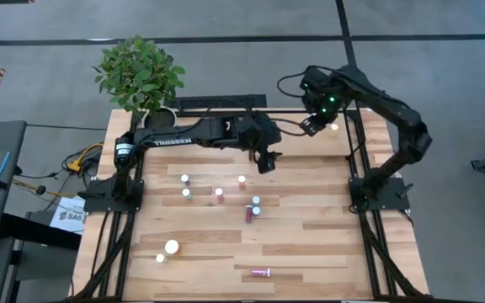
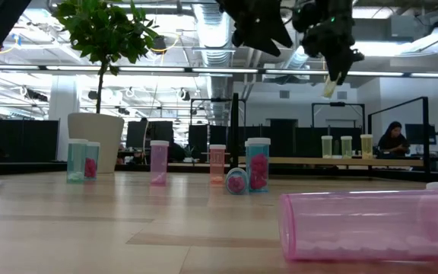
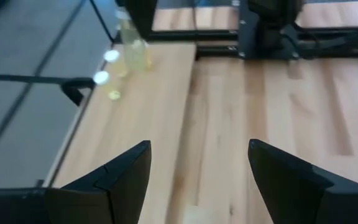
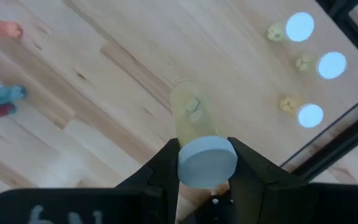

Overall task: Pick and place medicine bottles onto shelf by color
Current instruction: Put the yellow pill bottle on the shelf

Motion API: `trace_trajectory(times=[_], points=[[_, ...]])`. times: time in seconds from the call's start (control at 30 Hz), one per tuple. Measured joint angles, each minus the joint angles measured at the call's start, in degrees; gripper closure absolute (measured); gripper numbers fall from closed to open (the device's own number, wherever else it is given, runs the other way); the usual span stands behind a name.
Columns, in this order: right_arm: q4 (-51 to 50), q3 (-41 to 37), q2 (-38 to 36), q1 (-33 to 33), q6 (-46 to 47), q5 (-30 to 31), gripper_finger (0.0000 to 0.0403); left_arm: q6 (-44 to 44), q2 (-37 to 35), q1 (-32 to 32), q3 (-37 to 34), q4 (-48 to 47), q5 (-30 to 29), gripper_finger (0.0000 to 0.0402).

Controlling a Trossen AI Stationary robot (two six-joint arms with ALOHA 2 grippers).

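Overhead, the right hand (image 4: 202,163) grips a yellow medicine bottle (image 4: 191,121) by its white cap, above the shelf (image 4: 166,50) where three yellow bottles (image 4: 303,62) stand; the left hand (image 3: 197,177) hovers wide open and empty over the worktop (image 1: 310,244)

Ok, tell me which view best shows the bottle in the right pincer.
Right wrist view: the yellow bottle fills the centre, its white cap clamped by the right pincer. The low view shows it hanging small up high; the high view barely shows it; the left wrist view shows it small and blurred.
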Motion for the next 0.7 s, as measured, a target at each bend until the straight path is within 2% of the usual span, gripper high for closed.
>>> trace_trajectory(times=[0.23, 0.4, 0.57, 0.7], points=[[0.0, 0.0, 3.7, -0.8, 3.9, 2.6, 0.028, 0.8, 0.0, 3.2, 0.7, -3.3, 6.2, 0.0145], [0.0, 0.0, 5.5, -1.1, 5.0, 5.3, 0.028, -0.2, 0.0, 5.8, 0.7, -2.2, 9.4, 0.0145], [-0.1, 0.0, 6.9, -2.4, 0.3, 9.9, 0.028, -3.1, 0.0, 8.5, 0.7, 0.2, 9.8, 0.0145], [0.0, -0.3, 7.2, -4.7, -3.3, 11.2, 0.028, -6.6, 0.0, 10.3, 0.7, 3.0, 9.7, 0.0145]])
